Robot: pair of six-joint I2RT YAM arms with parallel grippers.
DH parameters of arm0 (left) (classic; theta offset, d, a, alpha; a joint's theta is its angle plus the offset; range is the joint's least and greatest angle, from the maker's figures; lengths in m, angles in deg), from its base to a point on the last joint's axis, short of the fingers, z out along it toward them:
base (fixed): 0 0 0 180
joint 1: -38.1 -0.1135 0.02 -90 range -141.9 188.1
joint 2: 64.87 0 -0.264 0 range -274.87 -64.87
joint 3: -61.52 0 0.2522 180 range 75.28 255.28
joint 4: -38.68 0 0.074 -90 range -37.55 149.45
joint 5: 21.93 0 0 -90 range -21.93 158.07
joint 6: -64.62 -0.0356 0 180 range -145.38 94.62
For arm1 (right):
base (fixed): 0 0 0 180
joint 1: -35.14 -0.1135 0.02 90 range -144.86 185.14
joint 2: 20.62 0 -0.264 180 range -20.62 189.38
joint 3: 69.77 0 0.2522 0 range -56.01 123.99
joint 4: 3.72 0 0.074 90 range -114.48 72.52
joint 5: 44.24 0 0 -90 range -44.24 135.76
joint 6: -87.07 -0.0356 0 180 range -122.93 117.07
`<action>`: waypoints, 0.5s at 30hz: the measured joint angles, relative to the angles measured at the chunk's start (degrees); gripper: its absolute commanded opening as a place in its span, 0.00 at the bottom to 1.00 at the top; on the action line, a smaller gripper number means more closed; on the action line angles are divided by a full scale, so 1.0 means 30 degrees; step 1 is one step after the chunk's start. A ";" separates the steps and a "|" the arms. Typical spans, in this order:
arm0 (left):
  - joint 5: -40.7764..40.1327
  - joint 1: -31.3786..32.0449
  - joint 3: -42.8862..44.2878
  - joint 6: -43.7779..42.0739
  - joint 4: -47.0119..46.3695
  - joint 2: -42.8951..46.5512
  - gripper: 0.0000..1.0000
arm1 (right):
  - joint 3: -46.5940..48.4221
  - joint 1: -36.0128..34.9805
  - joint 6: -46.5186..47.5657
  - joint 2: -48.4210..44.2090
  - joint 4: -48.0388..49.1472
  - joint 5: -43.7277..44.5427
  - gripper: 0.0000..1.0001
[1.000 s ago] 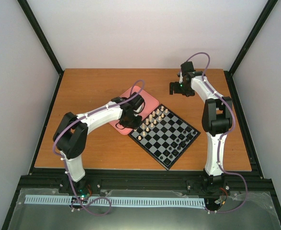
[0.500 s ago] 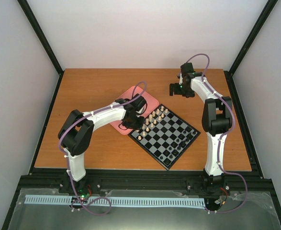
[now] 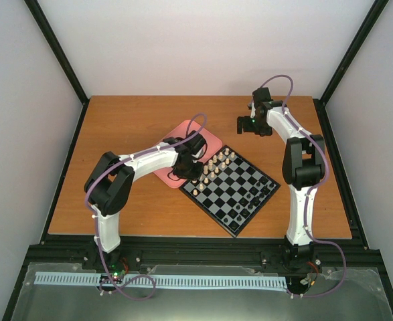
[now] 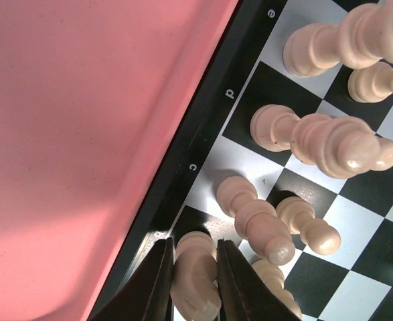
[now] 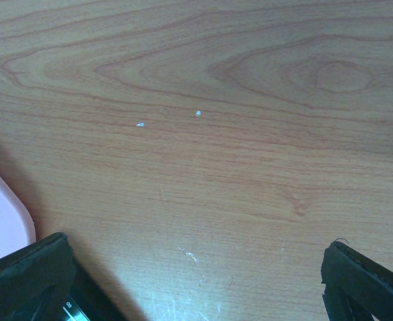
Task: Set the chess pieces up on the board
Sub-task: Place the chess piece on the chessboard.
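Cream against black: your left tool (image 4: pixel 194 271) is clenched on a small cream peg-like chess piece (image 4: pixel 195 294), its two dark fingers (image 4: pixel 152 287) pressing on either side of it at the bottom edge of the left wrist view. The piece is over a black square in the outermost row of the black-and-light-grey checked chessboard (image 4: pixel 183 180), just beside the border letters; you cannot tell whether its base touches the square. More cream chess pieces (image 4: pixel 330 144) stand on the neighbouring squares toward the right of that frame. The pink rounded tray (image 4: pixel 82 134) lies right along the board's border and fills the left. In the overhead view the board sits at centre on the brown wooden tabletop (image 3: pixel 136 127), with small black pieces (image 3: pixel 250 200) along its lower right side. Your right tool (image 3: pixel 244 124) hangs released, fingers wide apart, over bare wood at the upper right, well apart from the board.
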 measured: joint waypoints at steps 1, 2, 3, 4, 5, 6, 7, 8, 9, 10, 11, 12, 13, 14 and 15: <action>0.0036 0.0000 0.0029 0.0000 -0.0007 -0.0022 0.05 | 0.0007 0.0000 0.0000 0.0000 0.0000 0.0000 1.00; 0.0044 0.0000 0.0044 0.0000 -0.0015 -0.0029 0.07 | 0.0007 0.0000 0.0000 0.0000 0.0000 0.0000 1.00; 0.0051 0.0000 0.0044 0.0000 -0.0015 -0.0029 0.08 | 0.0007 0.0000 0.0000 0.0000 0.0000 0.0000 1.00; 0.0051 0.0000 0.0044 0.0000 -0.0015 -0.0029 0.10 | 0.0000 0.0000 0.0000 0.0000 0.0000 0.0000 1.00; 0.0051 0.0000 0.0044 -0.0007 -0.0007 -0.0029 0.12 | 0.0007 0.0000 0.0000 0.0000 0.0000 0.0000 1.00; 0.0044 0.0000 0.0044 -0.0007 -0.0015 -0.0029 0.13 | 0.0007 0.0000 0.0000 0.0000 0.0000 0.0000 1.00; 0.0044 0.0000 0.0044 -0.0007 -0.0015 -0.0029 0.13 | 0.0007 0.0000 0.0000 0.0000 0.0000 0.0000 1.00; 0.0051 0.0000 0.0044 -0.0007 -0.0007 -0.0029 0.14 | 0.0007 0.0000 0.0000 0.0000 0.0000 0.0000 1.00; 0.0051 0.0000 0.0036 -0.0007 -0.0015 -0.0029 0.17 | 0.0007 0.0000 0.0000 0.0000 0.0000 0.0000 1.00; 0.0051 0.0000 0.0029 -0.0015 -0.0015 -0.0022 0.20 | 0.0007 0.0000 0.0000 0.0000 0.0000 0.0000 1.00; 0.0051 0.0000 0.0007 -0.0015 -0.0029 -0.0015 0.23 | 0.0000 0.0000 0.0000 0.0000 0.0000 0.0000 1.00; 0.0044 0.0000 -0.0007 -0.0022 -0.0036 0.0000 0.25 | 0.0007 0.0000 0.0000 0.0000 0.0000 0.0000 1.00; 0.0044 0.0000 -0.0044 -0.0066 -0.0022 0.0015 0.26 | 0.0000 0.0000 0.0000 0.0000 0.0000 0.0000 1.00; 0.0044 0.0000 -0.0080 -0.0066 -0.0007 0.0022 0.28 | 0.0007 0.0000 0.0000 0.0000 0.0000 0.0000 1.00; 0.0036 0.0000 -0.0124 -0.0066 0.0000 0.0022 0.30 | 0.0000 0.0000 0.0000 0.0000 0.0000 0.0000 1.00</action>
